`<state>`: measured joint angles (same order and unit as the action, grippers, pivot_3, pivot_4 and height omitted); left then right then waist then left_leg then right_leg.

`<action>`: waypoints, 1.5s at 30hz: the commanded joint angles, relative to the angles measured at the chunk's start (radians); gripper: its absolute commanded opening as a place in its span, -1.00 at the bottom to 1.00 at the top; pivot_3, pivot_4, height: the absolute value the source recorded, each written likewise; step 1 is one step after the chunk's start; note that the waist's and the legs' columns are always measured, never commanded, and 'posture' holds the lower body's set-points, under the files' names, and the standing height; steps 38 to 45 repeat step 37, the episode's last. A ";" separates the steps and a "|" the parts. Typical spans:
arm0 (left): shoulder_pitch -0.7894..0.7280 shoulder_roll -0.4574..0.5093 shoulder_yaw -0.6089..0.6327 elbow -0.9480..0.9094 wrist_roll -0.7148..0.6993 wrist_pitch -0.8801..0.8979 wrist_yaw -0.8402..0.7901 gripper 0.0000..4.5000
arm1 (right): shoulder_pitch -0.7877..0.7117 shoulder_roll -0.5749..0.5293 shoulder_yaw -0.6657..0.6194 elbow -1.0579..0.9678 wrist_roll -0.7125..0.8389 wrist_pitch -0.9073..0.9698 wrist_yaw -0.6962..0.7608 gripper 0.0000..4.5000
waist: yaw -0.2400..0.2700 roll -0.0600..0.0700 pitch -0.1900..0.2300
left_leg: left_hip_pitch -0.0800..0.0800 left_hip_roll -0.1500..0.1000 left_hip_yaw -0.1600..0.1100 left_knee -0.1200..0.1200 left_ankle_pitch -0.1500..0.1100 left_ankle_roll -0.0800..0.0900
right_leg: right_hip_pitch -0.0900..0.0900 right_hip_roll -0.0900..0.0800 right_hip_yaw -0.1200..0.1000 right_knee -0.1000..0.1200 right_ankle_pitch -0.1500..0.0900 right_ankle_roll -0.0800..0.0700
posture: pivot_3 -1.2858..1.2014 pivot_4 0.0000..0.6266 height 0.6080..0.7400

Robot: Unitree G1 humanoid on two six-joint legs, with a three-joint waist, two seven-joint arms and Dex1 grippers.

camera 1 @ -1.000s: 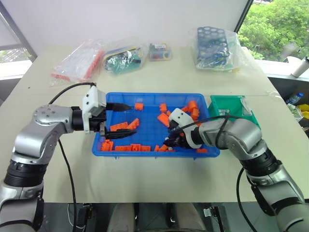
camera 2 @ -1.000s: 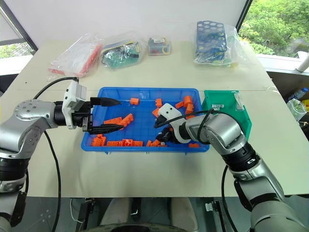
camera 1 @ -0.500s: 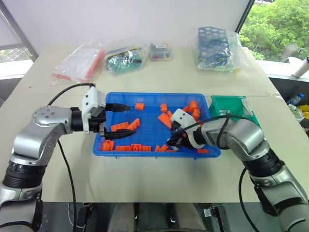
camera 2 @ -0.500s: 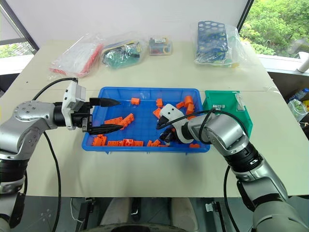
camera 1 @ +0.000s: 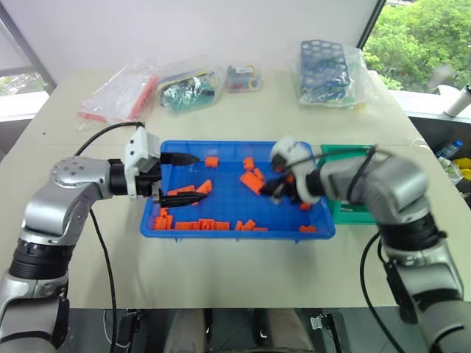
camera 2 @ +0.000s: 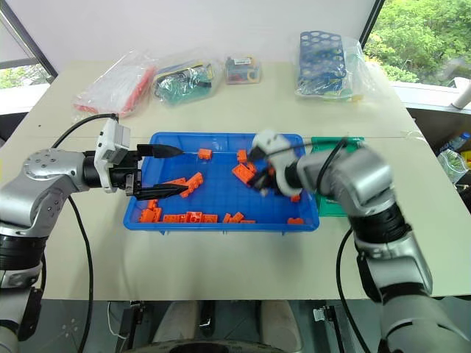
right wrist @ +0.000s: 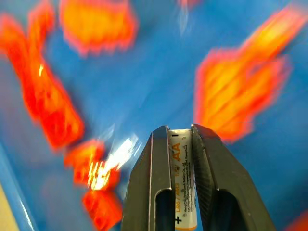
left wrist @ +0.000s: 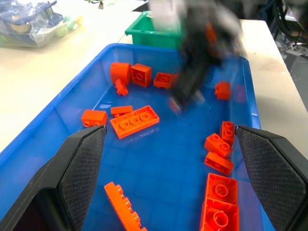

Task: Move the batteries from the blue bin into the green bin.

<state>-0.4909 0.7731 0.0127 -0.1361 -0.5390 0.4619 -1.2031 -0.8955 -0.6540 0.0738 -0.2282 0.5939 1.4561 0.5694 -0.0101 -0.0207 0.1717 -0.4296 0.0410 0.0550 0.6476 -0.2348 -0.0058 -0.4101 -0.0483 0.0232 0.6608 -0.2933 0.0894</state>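
Pinching a battery [right wrist: 182, 178] between its two fingers [right wrist: 155, 178], the right gripper [camera 1: 278, 184] hangs above the blue bin [camera 1: 221, 151], with orange bricks [camera 1: 252, 180] lying under it and beside it. The battery sits lengthways between the fingers, and only its thin sides are squeezed, so it could slide out if the arm swings fast or stops hard. If it drops now, it would likely land back among the bricks, where a small white thing is hard to find again. The green bin [camera 1: 350, 157] is just past the gripper, off the right end of the blue bin. Its wall is higher than the blue rim, so a low path could knock the battery or the fingers against that wall and push the bin along the counter [camera 1: 221, 265]. Letting go too early would probably drop the battery in the gap between the bins or on the counter, and a round battery may roll away. The left gripper [camera 1: 182, 179] is spread wide over the left end of the blue bin, holding nothing, well apart from the right one, so I do not think they will bump.
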 commanded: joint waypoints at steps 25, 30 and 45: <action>-0.067 0.076 0.063 0.173 0.019 -0.022 -0.102 1.00 | 0.469 -0.480 -0.356 0.348 -0.203 -1.007 0.467 0.03 | -0.002 0.001 0.001 | -0.002 0.000 0.002 0.001 -0.001 0.001 | 0.000 0.001 0.001 -0.004 0.000 0.001 | 0.03 -0.52 0.99; -0.052 0.160 0.118 0.285 0.032 -0.042 -0.141 1.00 | 0.499 -0.584 -0.394 0.613 -0.173 -1.138 0.761 0.03 | -0.008 0.002 0.001 | 0.002 0.001 0.004 0.000 -0.001 0.001 | 0.002 0.002 0.002 -0.004 0.000 0.001 | 0.03 -0.52 0.99; -0.026 0.246 0.186 0.376 0.043 -0.065 -0.158 1.00 | 0.486 -0.586 -0.360 0.808 -0.229 -1.286 0.871 0.03 | -0.009 0.003 0.002 | 0.003 0.002 0.007 0.000 -0.001 0.001 | 0.002 0.001 0.002 -0.003 0.000 0.001 | 0.03 -0.52 0.99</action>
